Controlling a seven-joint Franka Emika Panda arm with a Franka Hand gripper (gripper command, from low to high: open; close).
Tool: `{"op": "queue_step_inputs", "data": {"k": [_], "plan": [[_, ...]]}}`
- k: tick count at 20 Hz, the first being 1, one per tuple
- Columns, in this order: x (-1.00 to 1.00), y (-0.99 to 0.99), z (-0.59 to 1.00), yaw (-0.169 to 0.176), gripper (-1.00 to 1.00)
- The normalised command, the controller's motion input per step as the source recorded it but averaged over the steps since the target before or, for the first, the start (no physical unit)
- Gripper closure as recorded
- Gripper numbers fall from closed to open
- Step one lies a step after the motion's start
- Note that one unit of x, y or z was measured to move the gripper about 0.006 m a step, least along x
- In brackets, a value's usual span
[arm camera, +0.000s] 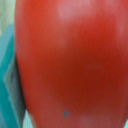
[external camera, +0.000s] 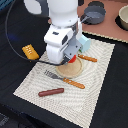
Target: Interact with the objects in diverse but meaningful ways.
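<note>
Tomato [arm camera: 70,60] fills the wrist view, low over the plate [external camera: 70,70] at frame centre; smooth, round, likely light and slippery (grip its widest part). Whether the jaws hold it, I cannot tell.

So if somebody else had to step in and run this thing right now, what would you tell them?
Gripper: low over the tan plate, fingers hidden; open or shut cannot be told.
Red tomato: fills the wrist view, right at the gripper, over the plate.
On the mat: fork, knife, sausage. Yellow-orange block off the mat. Grey pot behind.
Left: let go of the tomato.
</note>
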Motion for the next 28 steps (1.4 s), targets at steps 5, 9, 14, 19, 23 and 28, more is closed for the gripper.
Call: {"op": "queue_step_inputs", "data": {"k": [5, 9, 14, 19, 23, 28], "plan": [[0.22, -0.07, 0.15, -0.001, -1.00], [0.17, 0.00, 0.80, -0.017, -1.00], [0.08, 0.01, 0.94, -0.025, -1.00], [-0.10, 0.11, 0.98, -0.051, -1.00], [-0.37, 0.28, 0.79, -0.033, -1.00], [-0.52, 0.50, 0.53, -0.036, -1.00]]}}
